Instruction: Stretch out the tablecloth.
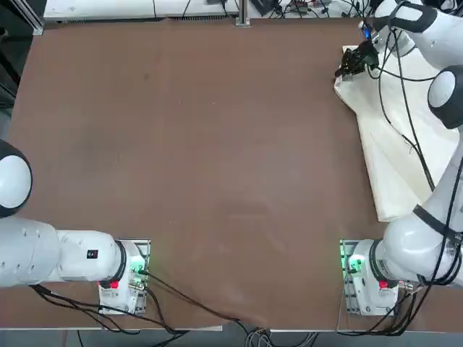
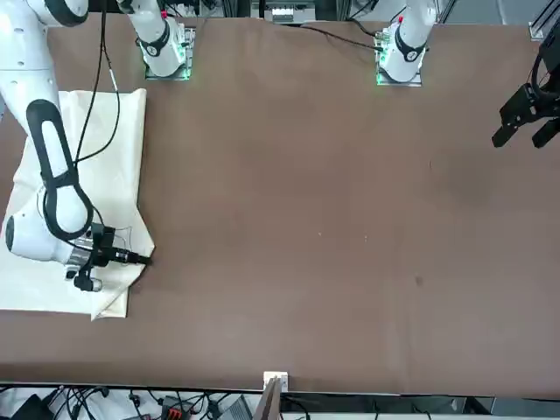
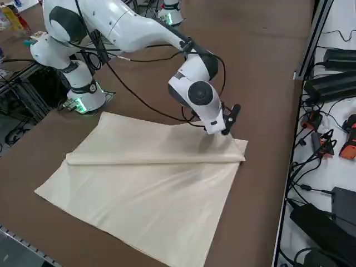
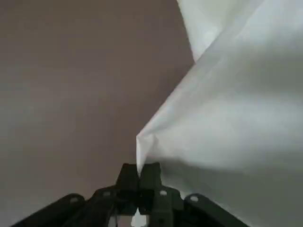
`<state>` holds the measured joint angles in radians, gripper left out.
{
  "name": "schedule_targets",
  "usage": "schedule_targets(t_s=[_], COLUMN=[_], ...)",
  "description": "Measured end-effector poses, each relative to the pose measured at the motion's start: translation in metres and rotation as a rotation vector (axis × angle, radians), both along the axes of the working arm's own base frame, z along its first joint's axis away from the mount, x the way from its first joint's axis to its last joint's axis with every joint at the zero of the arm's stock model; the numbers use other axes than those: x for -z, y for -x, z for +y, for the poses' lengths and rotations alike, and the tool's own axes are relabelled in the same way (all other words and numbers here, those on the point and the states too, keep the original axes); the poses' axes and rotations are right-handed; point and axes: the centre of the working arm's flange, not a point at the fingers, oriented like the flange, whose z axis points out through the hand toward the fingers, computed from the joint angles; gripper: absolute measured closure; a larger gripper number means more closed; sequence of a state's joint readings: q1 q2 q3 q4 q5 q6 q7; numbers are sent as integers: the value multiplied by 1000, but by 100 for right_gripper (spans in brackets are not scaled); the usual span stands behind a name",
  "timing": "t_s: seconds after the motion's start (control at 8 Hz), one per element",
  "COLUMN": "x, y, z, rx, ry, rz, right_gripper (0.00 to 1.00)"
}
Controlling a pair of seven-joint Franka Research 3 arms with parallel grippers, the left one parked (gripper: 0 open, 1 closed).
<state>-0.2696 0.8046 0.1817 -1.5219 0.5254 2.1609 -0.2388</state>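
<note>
Pinched between the closed fingers of the right gripper (image 4: pixel 138 177) is a corner of the tablecloth (image 3: pixel 150 189), which lies folded at 2 o'clock on the table (image 1: pixel 202 159). Right arm (image 3: pixel 139 33) reaches far, wrist bent low.

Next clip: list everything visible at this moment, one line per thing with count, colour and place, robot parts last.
tablecloth: 1, cream, on the table at the robot's right edge, folded over itself, one corner lifted.
table: 1, brown, fills the views, mostly bare.
cables: several, black, on the surface beyond the table's far end in the right side view.
arm bases: 2, white with green lights, at the table's near edge.
right gripper: 1, black, at the far right of the table, shut on the tablecloth's folded corner.
</note>
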Motion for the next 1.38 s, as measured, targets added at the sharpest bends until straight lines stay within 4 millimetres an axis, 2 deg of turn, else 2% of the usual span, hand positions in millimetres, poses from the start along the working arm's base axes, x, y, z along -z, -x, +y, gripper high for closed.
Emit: schedule_targets(t_s=[0.25,0.62,0.75,1.12,1.38], x=[6,-20,-21,2,18], y=[-12,-38,-41,-40,-40], z=[10,56,64,76,76], rx=[127,301,333,412,465], ry=[-58,-185,-235,-358,-392], rz=[46,94,109,167,209], right_gripper=[98,98,98,98,98])
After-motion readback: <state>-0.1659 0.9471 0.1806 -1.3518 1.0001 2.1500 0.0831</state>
